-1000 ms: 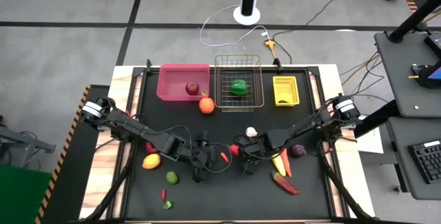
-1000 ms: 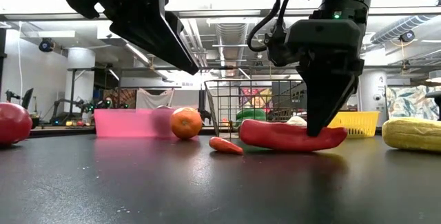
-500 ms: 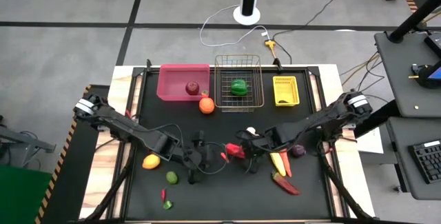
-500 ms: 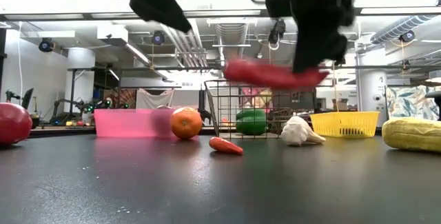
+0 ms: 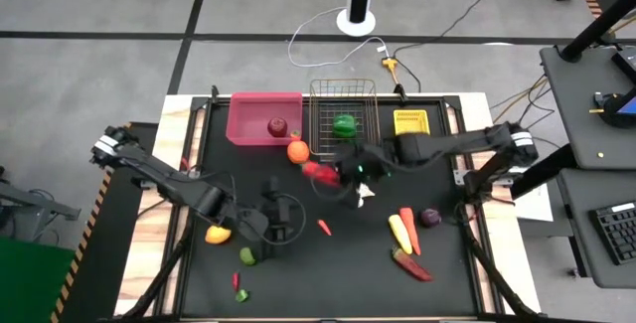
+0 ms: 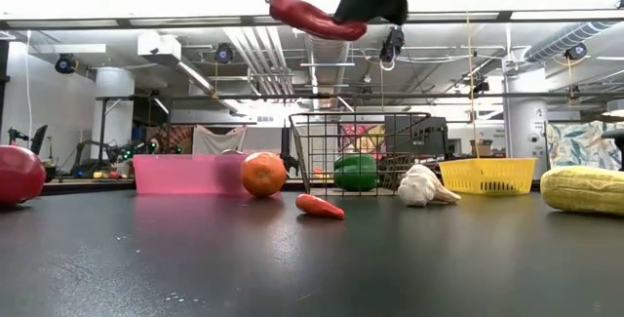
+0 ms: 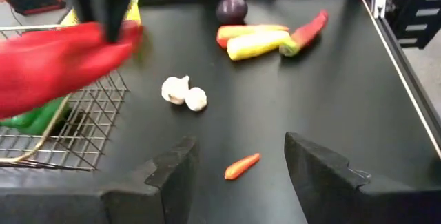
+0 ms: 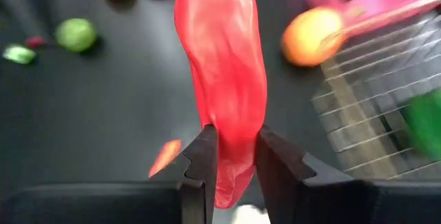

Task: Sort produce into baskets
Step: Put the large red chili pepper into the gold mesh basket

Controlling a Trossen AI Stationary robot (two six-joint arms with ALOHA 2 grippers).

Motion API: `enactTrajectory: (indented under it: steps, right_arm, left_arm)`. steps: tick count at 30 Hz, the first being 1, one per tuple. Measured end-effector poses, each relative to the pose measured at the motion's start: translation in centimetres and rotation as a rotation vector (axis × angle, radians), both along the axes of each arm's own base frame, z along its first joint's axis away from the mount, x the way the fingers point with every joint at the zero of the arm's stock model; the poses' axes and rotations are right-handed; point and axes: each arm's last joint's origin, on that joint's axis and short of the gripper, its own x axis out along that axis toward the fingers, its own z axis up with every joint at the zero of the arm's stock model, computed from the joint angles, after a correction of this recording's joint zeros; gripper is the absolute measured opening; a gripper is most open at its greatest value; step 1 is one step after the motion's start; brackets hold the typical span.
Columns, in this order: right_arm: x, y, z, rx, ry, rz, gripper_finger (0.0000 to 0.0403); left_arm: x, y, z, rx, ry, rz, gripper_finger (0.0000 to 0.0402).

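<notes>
A long red chilli [image 8: 224, 65] hangs high over the table, with my right gripper [image 8: 231, 141] shut on it, just in front of the wire-mesh basket [image 5: 344, 136]. That basket holds a green pepper [image 5: 344, 124]. The pink bin [image 5: 260, 114] holds a dark red fruit [image 5: 277, 126]; the yellow bin [image 5: 410, 130] stands to the right. An orange [image 5: 296, 151] rests on the table by the pink bin. My left gripper [image 7: 238, 176] is open and raised left of the table's middle, above a small red chilli [image 7: 242, 166]. My right gripper pinches the long red chilli near one end [image 8: 233, 156] between its two fingers, which lie across it. The fingers slant down from the table's right. The chilli is lifted clear and sticks out tilted toward the table's left [image 6: 310, 15].
On the table lie garlic [image 7: 185, 92], corn [image 5: 399, 234], a carrot [image 5: 408, 226], a purple onion [image 5: 430, 217] and a red chilli [image 5: 412, 264] at the right. A lemon [image 5: 217, 234], a lime [image 5: 247, 255] and small pieces [image 5: 238, 288] lie at the near left.
My right gripper has lifted the long red chilli off the table and carried it up and toward the far edge, to the wire-mesh basket's front; the hand has rolled. My left gripper has risen, still open.
</notes>
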Motion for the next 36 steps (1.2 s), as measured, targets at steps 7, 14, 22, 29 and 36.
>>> enactTrajectory:
  steps: [7, 14, 22, 29, 36]
  right_arm:
    - [-0.1, -5.7, 1.0, -0.163, 0.072, 0.044, 0.0077]
    - [-1.6, -11.4, -0.8, -0.24, 0.283, 0.073, 0.0077]
    - [-0.5, -14.4, -4.6, -0.219, 0.408, 0.151, 0.0077]
    - [0.7, -14.9, -7.5, -0.208, 0.491, 0.206, 0.0085]
    - [1.0, -15.2, -8.4, -0.2, 0.517, 0.201, 0.0104]
  left_arm:
    - [-0.8, 0.1, 1.0, -0.014, -0.028, -0.003, 0.0196]
    - [-1.1, 0.1, 0.9, -0.018, -0.016, 0.01, 0.0196]
    - [-1.3, 0.2, 0.7, 0.004, 0.001, 0.034, 0.0196]
    - [-1.9, 0.6, 0.2, 0.0, 0.067, 0.093, 0.0196]
    - [-2.2, 0.8, -0.1, -0.011, 0.097, 0.136, 0.0196]
